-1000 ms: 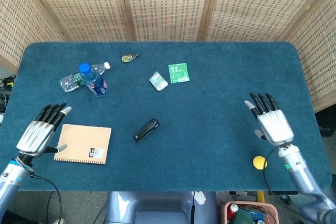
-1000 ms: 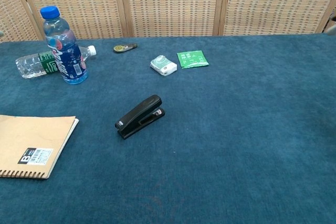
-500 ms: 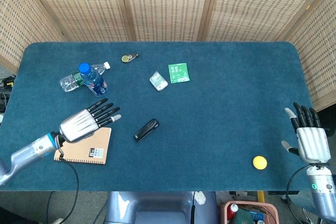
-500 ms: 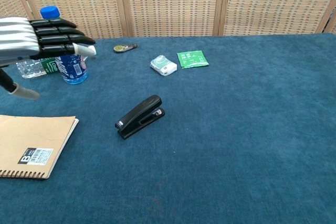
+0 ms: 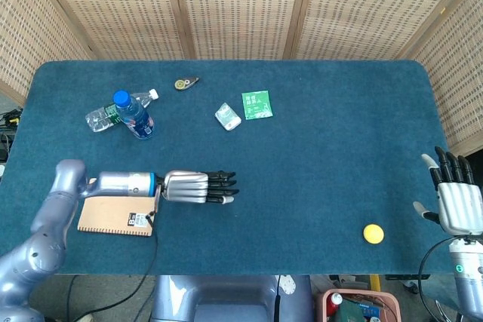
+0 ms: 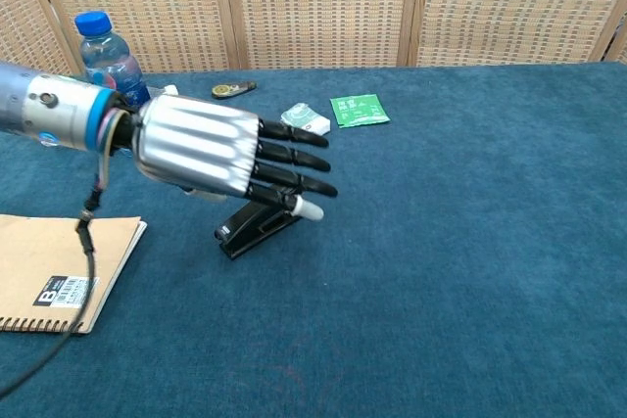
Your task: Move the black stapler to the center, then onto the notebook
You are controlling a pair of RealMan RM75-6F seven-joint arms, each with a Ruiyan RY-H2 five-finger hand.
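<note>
The black stapler [image 6: 257, 224] lies on the blue table, near its middle and mostly under my left hand [image 5: 198, 186] [image 6: 227, 154]. That hand hovers over it, palm down, fingers stretched out flat and apart, holding nothing. In the head view the hand hides the stapler entirely. The tan spiral notebook [image 5: 113, 215] [image 6: 57, 269] lies flat at the near left, beneath my left forearm. My right hand [image 5: 456, 200] is at the far right edge of the head view, off the table, fingers up and spread, empty.
An upright blue-capped bottle [image 5: 133, 115] [image 6: 106, 54] stands at the back left with a clear bottle [image 5: 106, 115] lying behind it. A small tape measure [image 5: 185, 83], a white packet [image 5: 228, 116] and a green sachet [image 5: 256, 104] lie further back. A yellow ball [image 5: 373, 233] sits near right.
My left hand has swept right from above the notebook to over the stapler, covering it in the head view. My right hand has moved further right, to the right edge.
</note>
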